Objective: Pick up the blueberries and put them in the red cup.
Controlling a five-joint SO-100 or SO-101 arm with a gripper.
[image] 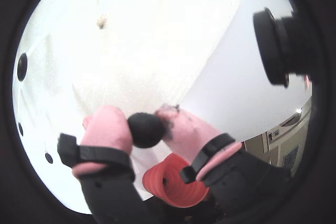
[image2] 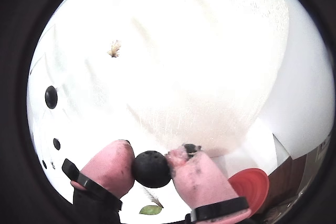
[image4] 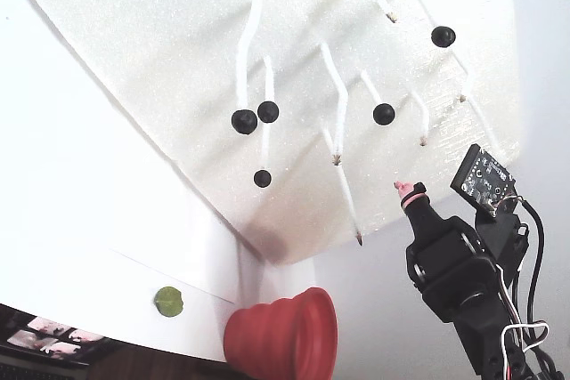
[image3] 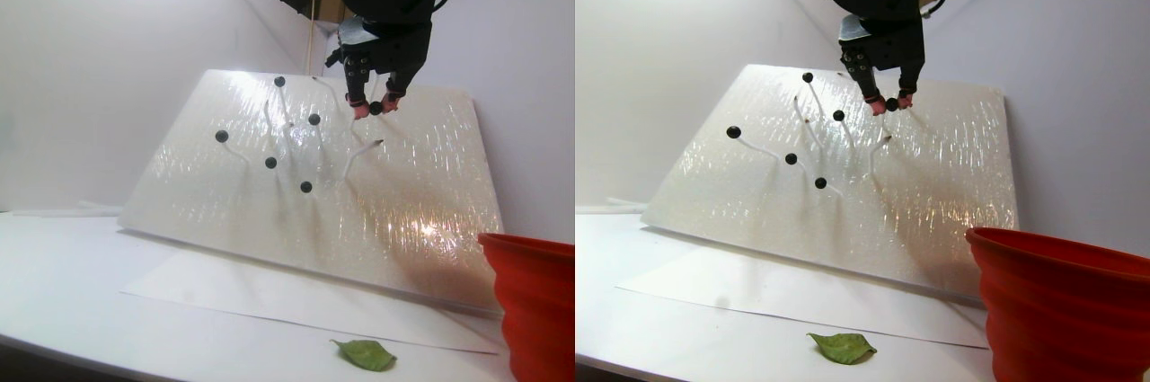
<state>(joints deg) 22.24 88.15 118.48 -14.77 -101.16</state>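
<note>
up at the tilted white board (image3: 359, 184), gripper (image: 144, 129) clamped on one blueberry (image: 145, 130); five more berries (image3: 270, 163) on stems, red cup (image4: 289, 335) well below.

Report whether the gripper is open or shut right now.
Shut on a blueberry: in both wrist views the gripper has its pink fingertips pressed against either side of the dark ball.

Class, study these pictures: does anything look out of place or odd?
Yes. A green leaf lies loose on the table, apart from the white board and near the red cup. The tool's pink fingertips also look smudged black around the berry.
</note>
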